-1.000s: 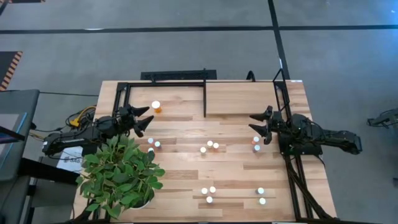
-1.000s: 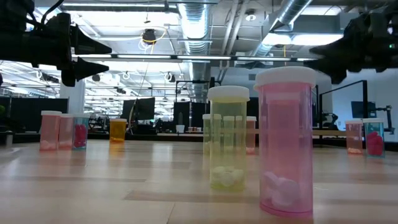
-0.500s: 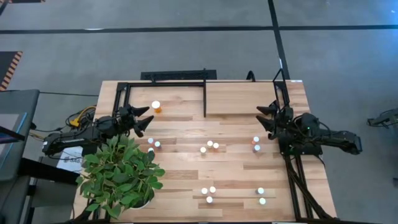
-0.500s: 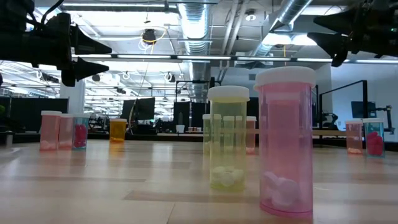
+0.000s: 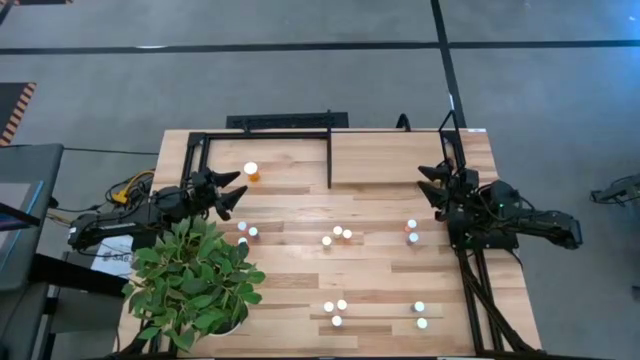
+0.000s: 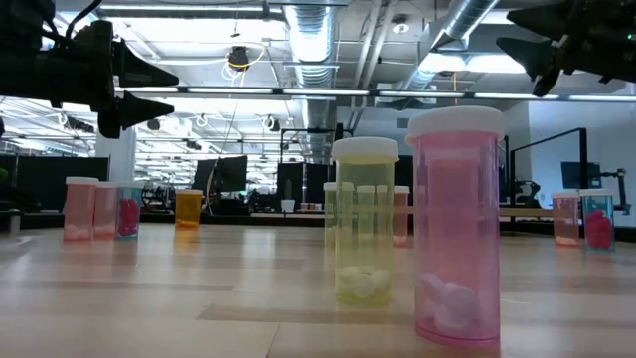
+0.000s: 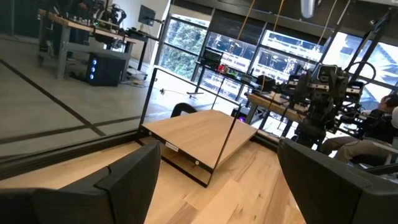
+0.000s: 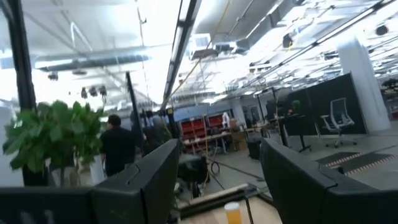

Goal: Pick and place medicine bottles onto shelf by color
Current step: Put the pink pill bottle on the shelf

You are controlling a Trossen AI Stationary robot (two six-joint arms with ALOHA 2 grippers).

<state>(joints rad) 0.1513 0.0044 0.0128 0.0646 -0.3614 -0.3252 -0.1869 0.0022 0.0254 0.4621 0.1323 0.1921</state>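
Both sets of jaws stand spread and empty: right gripper (image 5: 432, 178) raised near the shelf (image 5: 400, 158), left gripper (image 5: 232, 190) waiting by the plant (image 5: 195, 280). The right one should drop straight over the red vial (image 5: 410, 238) and straddle its cap before closing, without nudging the vial just beside it.

From my station I see a leafy green potted plant (image 5: 193, 280) sitting at about eight o'clock on the striped-plank tabletop (image 5: 380, 270), its foliage spilling over the table's edge. Yellow and orange cables (image 5: 128, 186) lie coiled on the grey floor (image 5: 300, 70) at nine o'clock, just off the table. Through the right wrist camera I see the plant again (image 8: 53, 140), with a person in dark clothing (image 8: 117, 149) standing beside it.
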